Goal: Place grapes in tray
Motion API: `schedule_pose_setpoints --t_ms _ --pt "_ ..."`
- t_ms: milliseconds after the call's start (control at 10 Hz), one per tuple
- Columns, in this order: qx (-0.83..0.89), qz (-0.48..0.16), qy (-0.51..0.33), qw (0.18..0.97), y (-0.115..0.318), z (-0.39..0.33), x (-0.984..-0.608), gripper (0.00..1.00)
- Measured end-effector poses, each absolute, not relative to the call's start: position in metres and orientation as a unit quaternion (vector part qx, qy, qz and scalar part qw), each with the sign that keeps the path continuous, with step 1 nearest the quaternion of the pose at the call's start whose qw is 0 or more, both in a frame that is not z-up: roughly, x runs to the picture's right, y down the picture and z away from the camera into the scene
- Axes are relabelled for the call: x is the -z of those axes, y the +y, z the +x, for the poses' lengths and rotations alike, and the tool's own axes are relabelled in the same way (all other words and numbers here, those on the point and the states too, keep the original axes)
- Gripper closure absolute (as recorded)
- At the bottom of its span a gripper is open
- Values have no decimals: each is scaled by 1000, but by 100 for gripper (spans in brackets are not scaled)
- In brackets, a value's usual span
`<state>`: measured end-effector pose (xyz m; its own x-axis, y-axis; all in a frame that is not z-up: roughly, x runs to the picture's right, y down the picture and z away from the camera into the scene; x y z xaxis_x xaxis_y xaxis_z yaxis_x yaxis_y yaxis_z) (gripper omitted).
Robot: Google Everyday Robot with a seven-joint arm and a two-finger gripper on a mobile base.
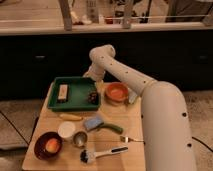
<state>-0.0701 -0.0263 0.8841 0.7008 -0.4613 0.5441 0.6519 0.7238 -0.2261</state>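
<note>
- Landmark: the tray [75,102], dark green, shallow, rectangular, on the far left part of a wooden table [134,127].
- The grapes [93,97]: small dark bunch inside the tray, at its right end, close to the right rim.
- A tan rectangular block [62,92] lies inside the tray, toward its left end, well apart from the grapes.
- The gripper [93,76]: at the end of the white arm [125,75], above the tray's back right corner, higher than the grapes. Finger state: cannot tell, the wrist hides them.
- An orange bowl [117,92] stands just right of the tray, near the grapes but outside the rim.
- In front of the tray: a yellow banana-like item [70,117], a blue sponge [93,122] and a green item [113,128] beside the sponge.
- Further in front of the tray: a white cup [66,130], a small metal cup [79,138], a dark red bowl [48,145] holding an orange-yellow fruit, a brush [100,154], a fork [131,139].
</note>
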Motion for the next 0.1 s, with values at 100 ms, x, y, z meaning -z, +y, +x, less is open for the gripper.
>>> schedule_pose_setpoints --t_ms 100 --pt "310 -206 -232 899 -26 -70 -884 20"
